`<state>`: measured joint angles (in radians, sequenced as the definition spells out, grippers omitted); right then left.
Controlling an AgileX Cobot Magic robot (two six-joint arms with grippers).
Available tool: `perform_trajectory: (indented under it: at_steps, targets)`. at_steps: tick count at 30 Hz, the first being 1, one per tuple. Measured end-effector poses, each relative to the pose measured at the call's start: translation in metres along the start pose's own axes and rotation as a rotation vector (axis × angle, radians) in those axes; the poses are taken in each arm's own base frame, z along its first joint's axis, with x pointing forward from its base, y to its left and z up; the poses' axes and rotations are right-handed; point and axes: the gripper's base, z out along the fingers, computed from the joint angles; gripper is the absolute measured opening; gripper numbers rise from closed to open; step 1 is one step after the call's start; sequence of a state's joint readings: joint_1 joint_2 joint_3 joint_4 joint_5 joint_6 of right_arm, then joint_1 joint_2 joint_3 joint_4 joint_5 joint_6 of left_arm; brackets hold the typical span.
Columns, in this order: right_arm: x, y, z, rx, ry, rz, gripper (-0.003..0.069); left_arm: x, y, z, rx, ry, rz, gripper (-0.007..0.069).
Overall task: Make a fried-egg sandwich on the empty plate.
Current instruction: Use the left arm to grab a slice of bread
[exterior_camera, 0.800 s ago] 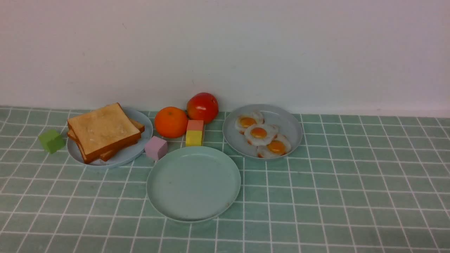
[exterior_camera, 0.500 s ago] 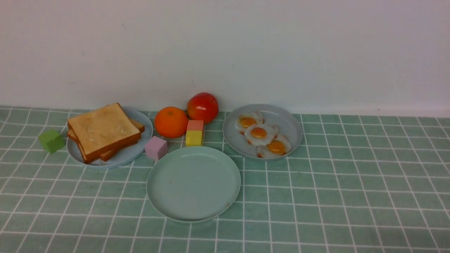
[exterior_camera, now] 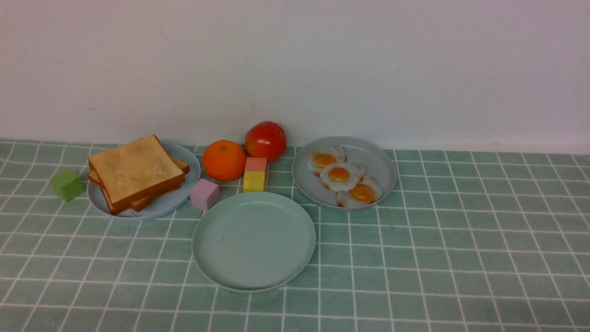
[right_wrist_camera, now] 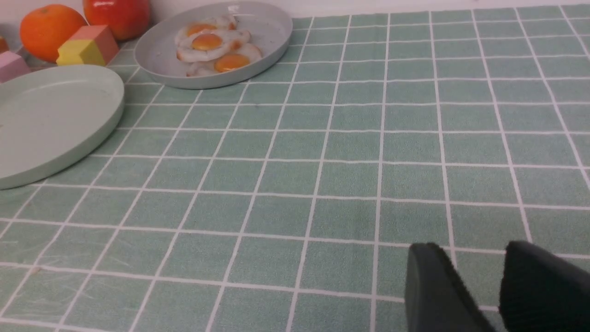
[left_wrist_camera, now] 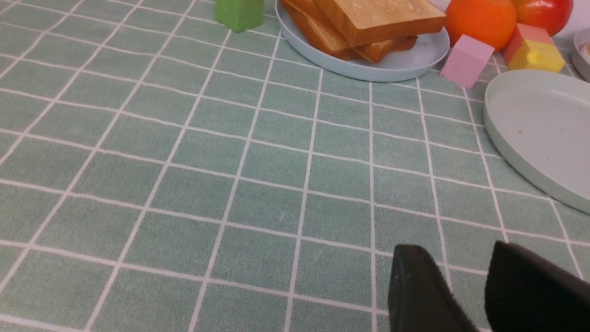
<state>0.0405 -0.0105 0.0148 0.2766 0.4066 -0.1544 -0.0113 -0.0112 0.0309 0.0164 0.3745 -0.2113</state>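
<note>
Down at the left gripper (left_wrist_camera: 454, 258) first, through its wrist camera: black ribbed fingers (left_wrist_camera: 415, 286) parted, a strip of cloth showing in the gap, nothing gripped. Same story over at the right gripper (right_wrist_camera: 472, 260): jaws standing apart, holding nothing, poised over the green checked tablecloth (right_wrist_camera: 322, 184).

Pulling out now to the front view. Lower middle of the frame: the empty plate (exterior_camera: 253, 242), pale mint, round, low-rimmed, flat on the cloth and bare.

Up and to the left, at middle left of the frame: a pale blue plate (exterior_camera: 185, 192) carrying a stack of toast slices (exterior_camera: 136, 171), golden-brown with darker crusts, the top slice skewed over those beneath.

Up and to the right of the mint plate, near it but with rims apart: a grey plate (exterior_camera: 380, 168) with three fried eggs (exterior_camera: 341, 175), white with orange yolks, overlapping in a slanting row.

Packed in between the two far plates, around the centre of the frame: an orange (exterior_camera: 224, 160), a round red fruit (exterior_camera: 265, 140) behind it near the white wall (exterior_camera: 295, 69), a red-and-yellow block (exterior_camera: 255, 174), and a pink cube (exterior_camera: 204, 193) just beside the mint plate's upper-left rim.

Far left of the frame: a green cube (exterior_camera: 67, 185), just beside the blue plate.
</note>
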Motion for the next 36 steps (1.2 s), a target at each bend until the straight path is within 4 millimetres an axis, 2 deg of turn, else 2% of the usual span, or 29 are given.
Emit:
perform_trajectory:
  at_steps: [2,7,11,14,16,18,19,21,22,23,24,26,28,31,32,34,35,36]
  targets:
    - [0.0,0.0,0.0,0.0,0.0,0.0,0.0239,-0.002,-0.001,0.0,0.008,-0.02,-0.016,0.0238]
    - [0.0,0.0,0.0,0.0,0.0,0.0,0.0239,-0.019,-0.007,-0.002,0.118,-0.196,-0.359,0.0238]
    - [0.0,0.0,0.0,0.0,0.0,0.0,0.0239,-0.031,-0.007,-0.006,0.17,-0.32,-0.517,0.0238]
    - [0.0,0.0,0.0,0.0,0.0,0.0,0.0239,-0.033,-0.007,-0.006,0.197,-0.327,-0.653,0.0234]
    - [0.0,0.0,0.0,0.0,-0.002,0.0,0.0239,-0.032,-0.008,-0.006,0.208,-0.297,-0.721,0.0206]
    - [-0.002,0.0,0.0,0.0,-0.018,0.013,0.0239,-0.035,-0.013,-0.01,0.225,-0.233,-0.692,0.015]
    - [-0.002,0.001,0.0,-0.013,-0.03,0.074,0.0239,-0.043,-0.018,-0.015,0.25,-0.203,-0.641,0.0098]
    - [-0.003,0.003,0.001,-0.039,-0.049,0.18,0.0239,-0.053,-0.023,-0.023,0.285,-0.184,-0.576,0.0041]
    - [-0.004,0.004,0.001,-0.061,-0.063,0.278,0.0239,-0.065,-0.029,-0.03,0.312,-0.164,-0.505,-0.0002]
    - [-0.005,0.005,0.001,-0.065,-0.067,0.292,0.0239,-0.065,-0.029,-0.029,0.311,-0.152,-0.494,-0.0008]
    - [-0.009,0.005,0.0,-0.088,-0.107,0.394,0.0239,-0.079,-0.035,-0.034,0.331,-0.112,-0.417,-0.0013]
    - [-0.012,0.005,0.0,-0.1,-0.143,0.466,0.0239,-0.089,-0.041,-0.033,0.339,-0.038,-0.341,-0.0013]
    - [-0.019,0.004,-0.001,-0.121,-0.219,0.605,0.0239,-0.104,-0.052,-0.017,0.322,0.182,-0.193,-0.0013]
    - [-0.024,0.007,-0.004,-0.161,-0.216,0.667,0.0227,-0.115,-0.059,0.005,0.287,0.38,-0.033,-0.0013]
    - [-0.023,0.008,-0.004,-0.164,-0.209,0.667,0.0225,-0.115,-0.059,0.01,0.28,0.406,-0.024,-0.0013]
    - [-0.04,0.022,-0.014,-0.256,-0.124,0.59,0.0175,-0.122,-0.065,0.038,0.251,0.53,0.053,-0.0013]
    - [-0.045,0.024,-0.017,-0.265,-0.121,0.574,0.0164,-0.123,-0.065,0.041,0.248,0.535,0.056,-0.0013]
    - [-0.061,0.034,-0.026,-0.32,-0.046,0.482,0.0113,-0.128,-0.069,0.06,0.232,0.579,0.069,-0.0013]
